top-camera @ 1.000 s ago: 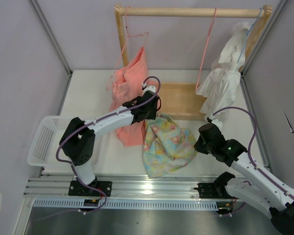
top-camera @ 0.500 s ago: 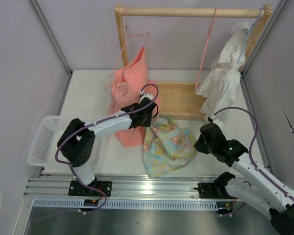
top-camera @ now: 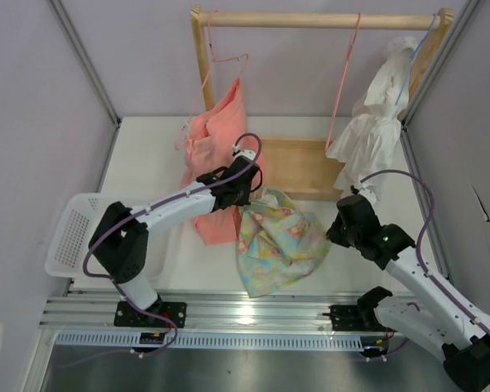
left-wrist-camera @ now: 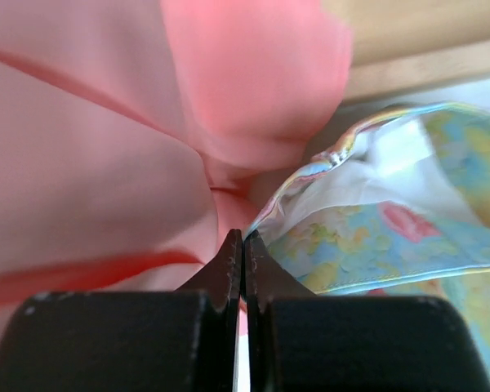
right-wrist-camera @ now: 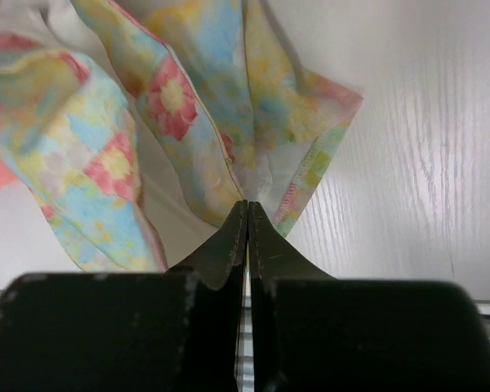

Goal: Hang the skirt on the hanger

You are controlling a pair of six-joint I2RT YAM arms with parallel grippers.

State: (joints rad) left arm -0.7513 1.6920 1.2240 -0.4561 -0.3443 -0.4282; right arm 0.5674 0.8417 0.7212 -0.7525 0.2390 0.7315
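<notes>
Step in hand: skirt (top-camera: 282, 245) gripped, not yet on the hanger. It sags low-centre in the top view, lower part apparently resting on the table (top-camera: 147, 163). Right tool (right-wrist-camera: 247, 211) is pinched closed on its right edge. Left tool (left-wrist-camera: 243, 243) is pinched closed on its left edge, with the salmon garment (top-camera: 216, 139) against the tips; can't tell if caught. Hanger (top-camera: 345, 77) hangs bare from the rail (top-camera: 310, 20), upper centre-right, well apart. Next: lift, spread the waist, carry it back.

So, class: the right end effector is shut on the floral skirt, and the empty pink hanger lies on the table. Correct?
No: the top external view shows the empty pink hanger hanging from the wooden rail. The right end effector is indeed shut on the floral skirt.
</notes>
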